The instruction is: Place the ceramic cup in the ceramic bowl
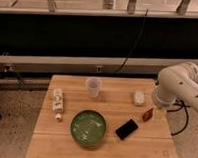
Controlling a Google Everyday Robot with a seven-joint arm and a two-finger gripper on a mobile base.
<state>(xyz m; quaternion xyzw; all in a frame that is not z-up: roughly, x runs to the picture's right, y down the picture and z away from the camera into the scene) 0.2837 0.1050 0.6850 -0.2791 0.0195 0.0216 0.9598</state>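
Observation:
The ceramic cup (93, 86) is small, whitish-grey and tapered. It stands upright at the back middle of the wooden table (139, 150). The ceramic bowl (88, 127) is wide, glossy green with a dark rim. It sits near the front, just in front of the cup, and looks empty. My white arm (175, 85) comes in from the right. My gripper (148, 114) shows as a small pale shape at the arm's lower end, over the table's right side. It is well to the right of the cup and the bowl and touches neither.
A white tube-like bottle (57, 102) lies at the table's left. A flat black rectangular object (126, 129) lies right of the bowl. A small white object (138, 98) sits at the back right. A dark wall and cables run behind the table.

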